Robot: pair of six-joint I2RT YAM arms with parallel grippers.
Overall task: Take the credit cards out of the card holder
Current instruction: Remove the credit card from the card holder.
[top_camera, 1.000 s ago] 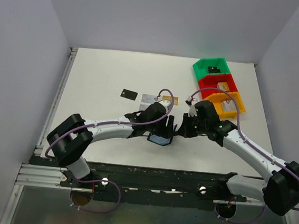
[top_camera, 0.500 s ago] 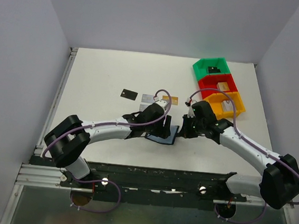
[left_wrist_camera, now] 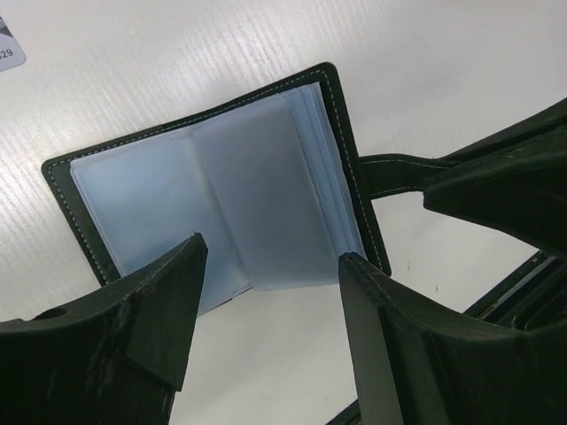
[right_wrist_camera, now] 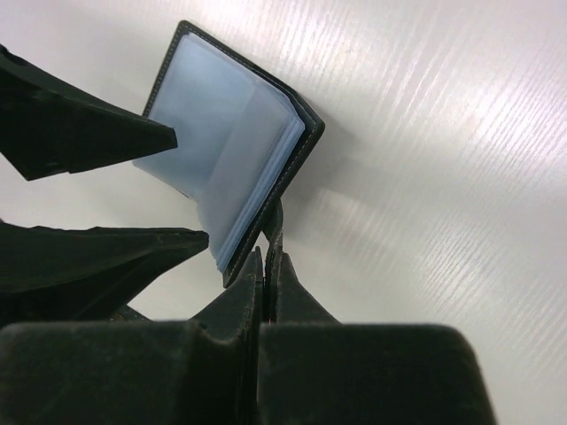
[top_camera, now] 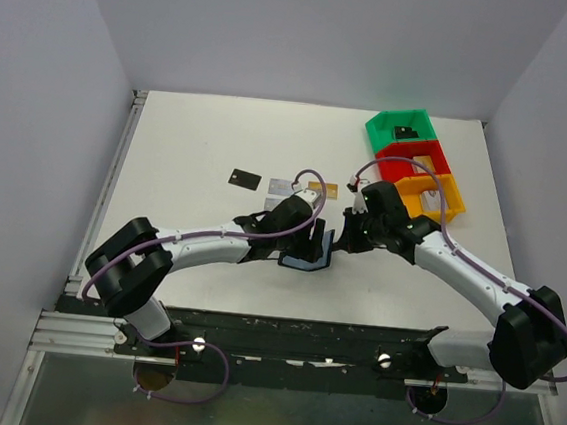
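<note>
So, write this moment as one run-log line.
left gripper open over open card holder | right gripper shut on strap tab

Only a card [left_wrist_camera: 7,53] corner shows print: digits ending in "29".

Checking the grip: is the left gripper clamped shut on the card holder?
No, the left gripper is wide open, with the opened card holder showing beyond the gap between its fingers.
</note>
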